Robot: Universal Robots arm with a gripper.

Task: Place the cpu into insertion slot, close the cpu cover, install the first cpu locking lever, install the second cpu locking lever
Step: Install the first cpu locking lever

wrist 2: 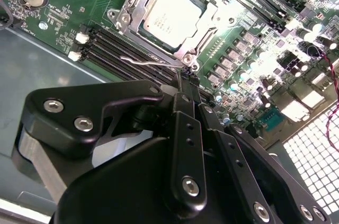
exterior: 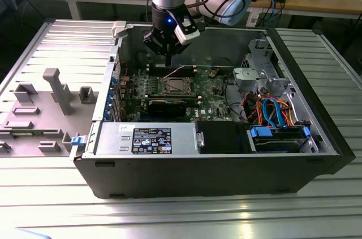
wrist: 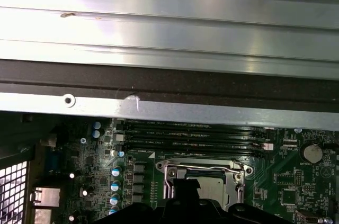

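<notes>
**A:** Status on the socket?

**B:** The cpu [wrist 2: 172, 15] sits in the insertion slot [wrist: 170, 173], and the cpu cover [wrist 2: 139, 1] looks folded down around it. One locking lever [wrist 2: 139, 63] lies loose beside the memory slots [wrist 2: 114, 44], apparently not hooked. I can't make out the other one.

**A:** Tool?

**B:** The gripper [wrist 2: 186, 80] hangs just above the lever's end near the socket corner. Its fingers are clenched together with nothing between them. In the exterior view it is inside the case [exterior: 317, 137], over the motherboard [exterior: 212, 87].

**A:** What worries you?

**B:** The lever is thin sprung wire. If I push off-centre, I judge the tip slides off and lands on the memory slots or on the capacitors [wrist 2: 233, 83] close by. If the cover isn't fully flat, forcing the lever could load the chip unevenly and bend pins. I can't confirm from here that it is seated.

**A:** Clearance?

**B:** It's tight. The case wall is near the arm.
</notes>
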